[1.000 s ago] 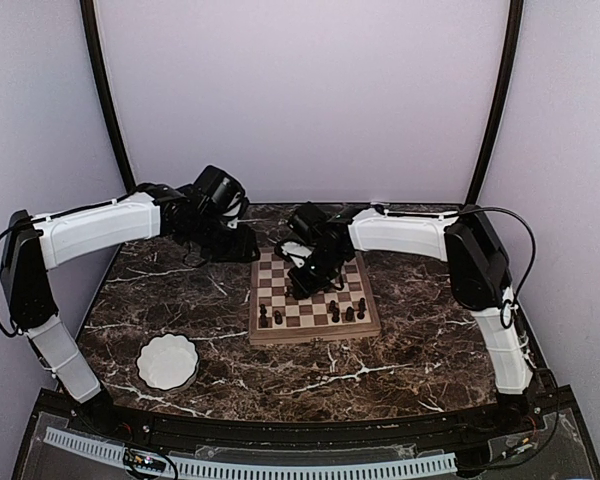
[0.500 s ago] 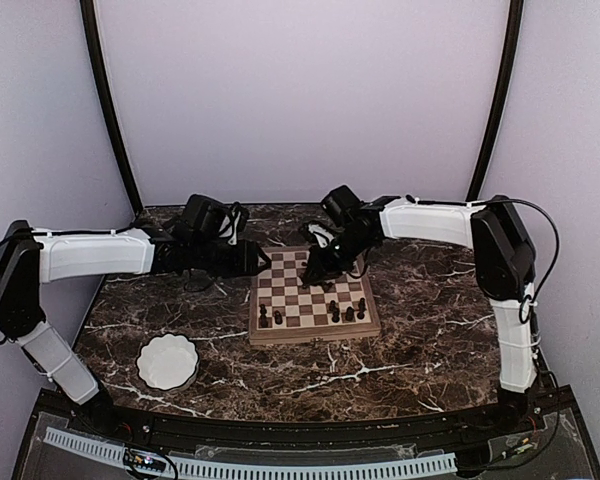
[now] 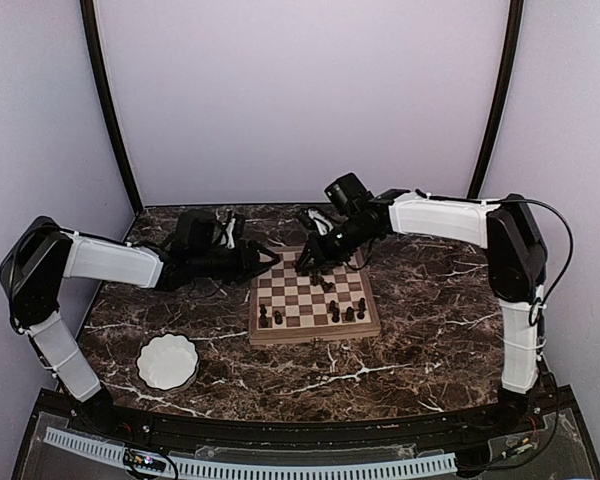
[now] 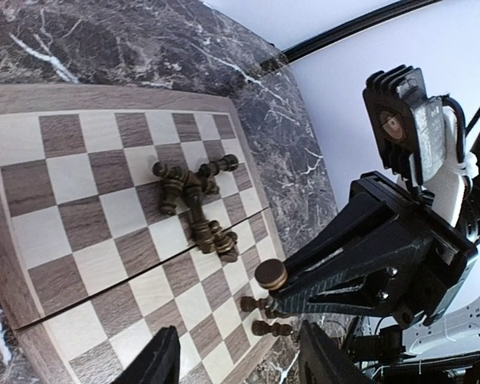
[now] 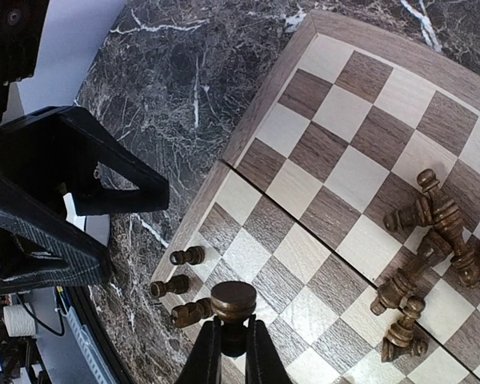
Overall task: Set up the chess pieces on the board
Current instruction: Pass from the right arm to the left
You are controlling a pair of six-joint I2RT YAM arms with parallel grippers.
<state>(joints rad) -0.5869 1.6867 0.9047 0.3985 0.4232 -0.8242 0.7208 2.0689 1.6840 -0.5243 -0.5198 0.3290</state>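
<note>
Wrist views, unlike overhead, show right pincer (image 5: 233, 338) clamping a chess piece (image 5: 233, 299), left pincer (image 4: 238, 330) parted

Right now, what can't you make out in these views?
- Top external: chess pieces too small to tell types; right end effector covers some far squares of the board.
- Right wrist: held piece below its round head, hidden by fingers; whether it touches the board.
- Left wrist: board edge behind the right end effector; left end effector cut off by the bottom edge.
</note>
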